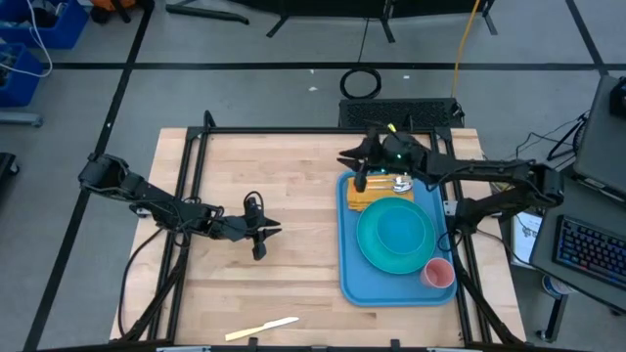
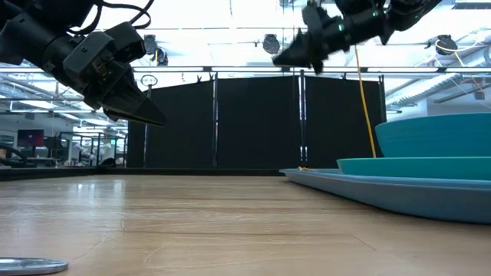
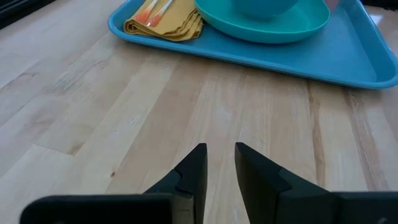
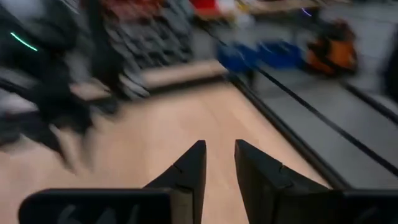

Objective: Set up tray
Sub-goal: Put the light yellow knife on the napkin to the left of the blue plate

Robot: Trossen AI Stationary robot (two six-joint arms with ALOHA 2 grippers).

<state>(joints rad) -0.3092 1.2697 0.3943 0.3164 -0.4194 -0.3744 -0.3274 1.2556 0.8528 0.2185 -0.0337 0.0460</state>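
Our right gripper (image 1: 354, 158) hangs above the far left corner of the tray (image 1: 350, 274), fingers a narrow gap apart with nothing between them; our left gripper (image 1: 262, 231) waits over bare wood mid-table, its fingers likewise slightly parted and empty. We see the blue tray on the right side of the table (image 1: 245, 171), carrying one turquoise plate (image 1: 395, 235), one yellow napkin (image 1: 377, 198) with cutlery (image 1: 395, 183) lying on it, and one pink cup (image 1: 437, 273). One pale knife (image 1: 262, 329) lies apart near the front edge
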